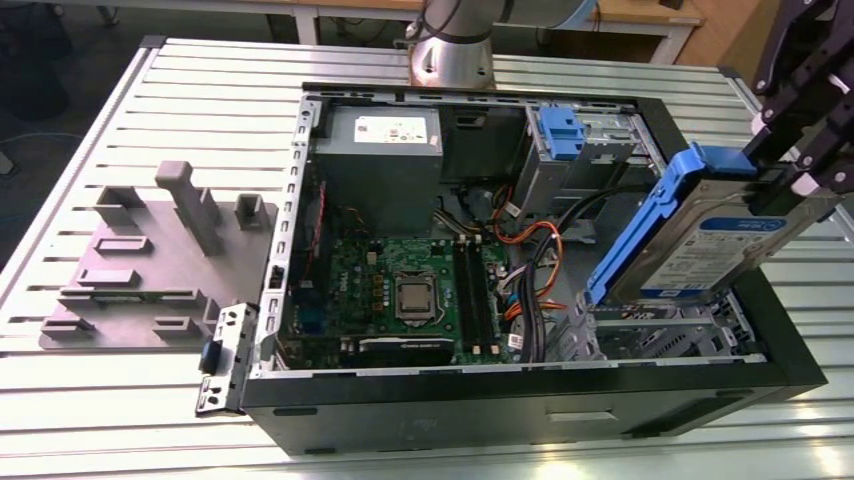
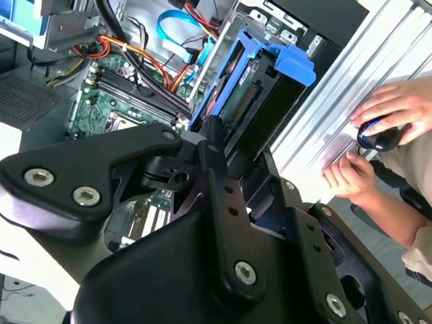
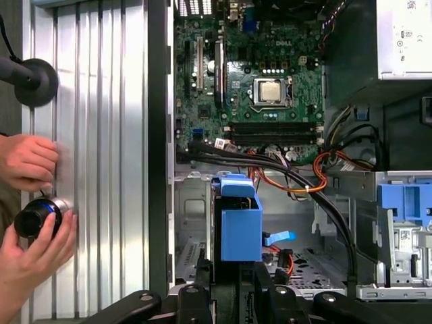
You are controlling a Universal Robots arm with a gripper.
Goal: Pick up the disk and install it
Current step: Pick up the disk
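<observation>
Slatted table (image 1: 200, 90), open computer case (image 1: 534, 405): disk (image 1: 714, 240) held over drive cage (image 1: 667, 335)

Pincer (image 1: 790, 190) clamped on disk's upper end. Disk hangs tilted just below it, inside case rim. Open room underneath, cables (image 3: 297, 172) beyond. Cannot tell if disk's lower edge touches cage. Pincer top cut off. Person's hand (image 3: 32, 260) on table holds something dark.

The disk (image 1: 714, 240) is a flat silver hard drive with a white-and-blue label, framed by a bright blue plastic carrier. It hangs in the air, clamped at its upper end by the gripper (image 1: 790, 188). It tilts steeply on edge, its lower end over the open computer case (image 1: 534, 405), near the surface (image 1: 174, 90) edge on the exterior view's right.
</observation>
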